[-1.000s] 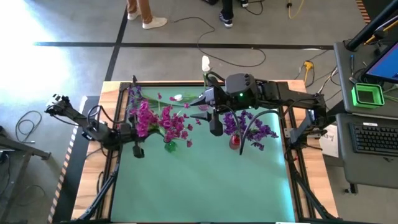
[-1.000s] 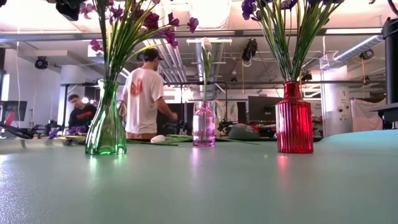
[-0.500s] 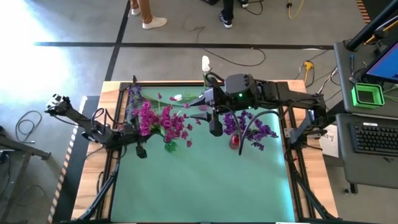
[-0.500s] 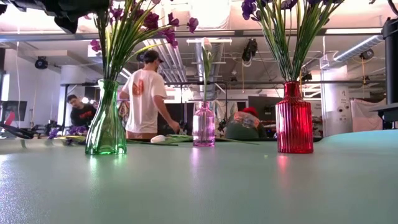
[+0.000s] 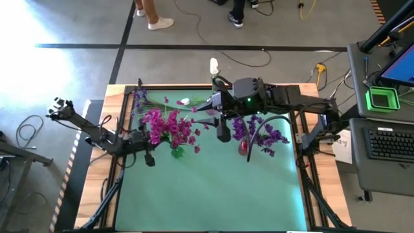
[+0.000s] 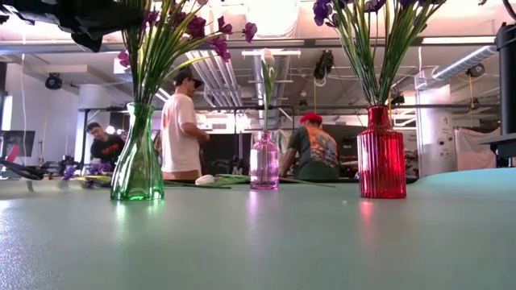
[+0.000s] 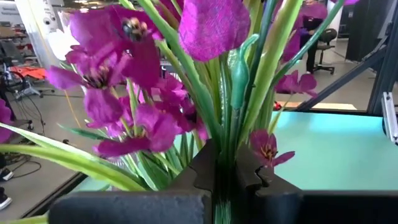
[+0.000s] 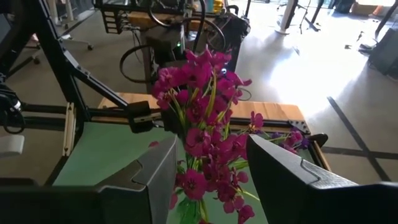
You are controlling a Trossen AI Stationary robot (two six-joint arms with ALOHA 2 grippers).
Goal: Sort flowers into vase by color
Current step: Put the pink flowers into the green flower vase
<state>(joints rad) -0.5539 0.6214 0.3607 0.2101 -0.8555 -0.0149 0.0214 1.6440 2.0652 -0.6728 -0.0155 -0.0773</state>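
Already the green vase [image 6: 138, 163] holds magenta flowers [image 5: 169, 127], one stem clamped in the left pincer [image 7: 225, 177]; right pincer [image 8: 208, 168] apart.

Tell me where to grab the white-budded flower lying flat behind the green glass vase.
Probably its thin green stem, beside the bud, from straight above with jaws across it: the white-budded flower lies flat on the teal mat, leaving no room underneath.

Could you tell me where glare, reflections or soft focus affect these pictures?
High view: the floor at top left is washed out by bright light. Low view: the mat mirrors the green vase and red vase. Left wrist view: the nearest pink blooms are soft. Right wrist view: sunlight glares on the floor behind.
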